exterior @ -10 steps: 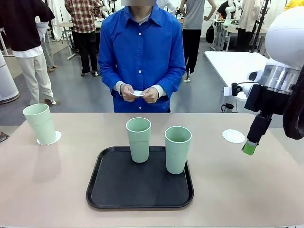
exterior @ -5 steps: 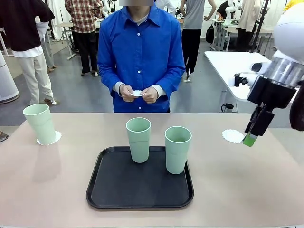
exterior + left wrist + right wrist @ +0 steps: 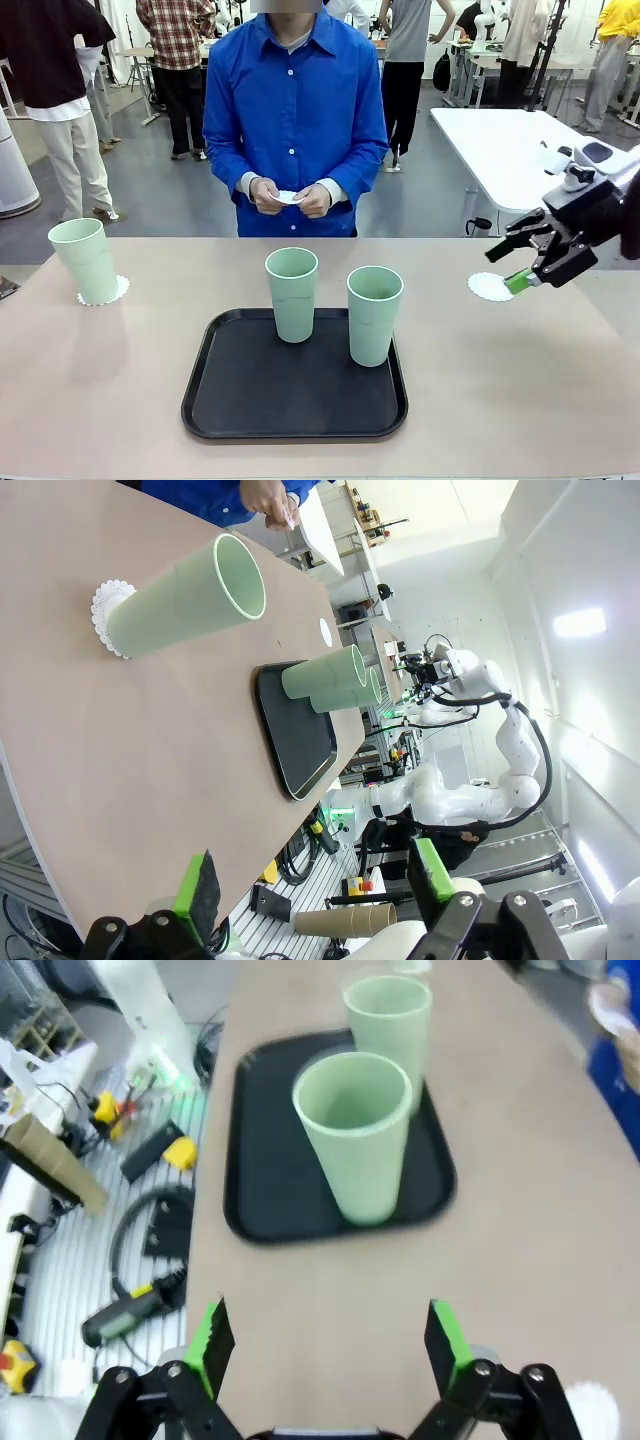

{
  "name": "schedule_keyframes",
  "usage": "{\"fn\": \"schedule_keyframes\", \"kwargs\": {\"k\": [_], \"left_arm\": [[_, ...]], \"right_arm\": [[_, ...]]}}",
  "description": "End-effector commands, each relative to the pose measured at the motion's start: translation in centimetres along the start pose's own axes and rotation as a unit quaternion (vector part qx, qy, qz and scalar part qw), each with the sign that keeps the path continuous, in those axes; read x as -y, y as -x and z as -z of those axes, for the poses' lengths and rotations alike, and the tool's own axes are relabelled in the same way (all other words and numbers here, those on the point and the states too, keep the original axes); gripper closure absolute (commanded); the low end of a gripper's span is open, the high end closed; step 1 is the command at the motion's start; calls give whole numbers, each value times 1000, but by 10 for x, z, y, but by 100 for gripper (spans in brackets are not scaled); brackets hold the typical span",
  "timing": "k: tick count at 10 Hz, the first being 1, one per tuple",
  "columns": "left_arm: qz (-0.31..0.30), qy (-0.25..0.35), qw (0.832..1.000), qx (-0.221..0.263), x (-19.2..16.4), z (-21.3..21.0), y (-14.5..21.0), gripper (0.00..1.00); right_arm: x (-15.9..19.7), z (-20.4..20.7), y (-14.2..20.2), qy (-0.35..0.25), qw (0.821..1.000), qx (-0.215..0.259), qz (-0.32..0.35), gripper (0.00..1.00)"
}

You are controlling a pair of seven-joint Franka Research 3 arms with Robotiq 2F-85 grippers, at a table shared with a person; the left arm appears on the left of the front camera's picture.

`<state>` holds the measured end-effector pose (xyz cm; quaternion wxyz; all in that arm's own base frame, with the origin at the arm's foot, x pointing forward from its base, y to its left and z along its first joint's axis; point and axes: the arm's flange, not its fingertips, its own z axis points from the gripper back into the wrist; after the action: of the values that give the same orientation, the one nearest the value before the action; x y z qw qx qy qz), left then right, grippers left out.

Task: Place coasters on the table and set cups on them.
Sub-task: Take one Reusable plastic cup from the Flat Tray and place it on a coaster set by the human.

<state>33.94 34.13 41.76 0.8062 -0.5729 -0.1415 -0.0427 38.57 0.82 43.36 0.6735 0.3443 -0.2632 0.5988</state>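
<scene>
Nearest the robot, the black tray [image 3: 250, 400] lies in the middle of the table [image 3: 520, 400], with two cups upright on its far half. The right cup [image 3: 374, 318] is a touch nearer, and the middle cup [image 3: 292, 297] is just behind and to its left, the two apart. From the right wrist, the right cup stands in front and covers part of the middle cup's side. The right gripper [image 3: 328, 1335] is spread wide with nothing between its fingers. Same story for the left gripper [image 3: 312, 875]: fingers parted, empty, out past the table's edge on the left cup's side. Further back on the left, the left cup [image 3: 84, 260] stands on the left coaster [image 3: 121, 290], lace peeking out at its base. Over on the right, the right coaster [image 3: 487, 287] lies bare on the table. The right gripper's green pad crosses its right edge in the front view; it's well above it, not touching. At the far side, the person's hands [image 3: 266, 193] pinch a third coaster [image 3: 291, 197] at waist height. Beyond, a white table [image 3: 500, 140].
</scene>
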Motion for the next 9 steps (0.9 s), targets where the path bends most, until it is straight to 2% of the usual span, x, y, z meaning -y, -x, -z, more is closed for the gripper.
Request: {"fn": "schedule_keyframes", "kwargs": {"k": [1, 4, 5, 6, 9], "left_arm": [[3, 4, 1000, -2, 2, -2, 2, 0], [3, 4, 1000, -2, 2, -2, 2, 0], [3, 4, 1000, -2, 2, -2, 2, 0], [3, 4, 1000, -2, 2, -2, 2, 0], [3, 4, 1000, -2, 2, -2, 2, 0]], "right_arm": [[19, 18, 19, -98, 992, 84, 10, 0], [14, 42, 33, -55, 996, 70, 8, 0], [10, 50, 33, -16, 997, 55, 51, 0], [11, 42, 36, -86, 993, 81, 10, 0], [11, 42, 36, -86, 993, 81, 10, 0]]}}
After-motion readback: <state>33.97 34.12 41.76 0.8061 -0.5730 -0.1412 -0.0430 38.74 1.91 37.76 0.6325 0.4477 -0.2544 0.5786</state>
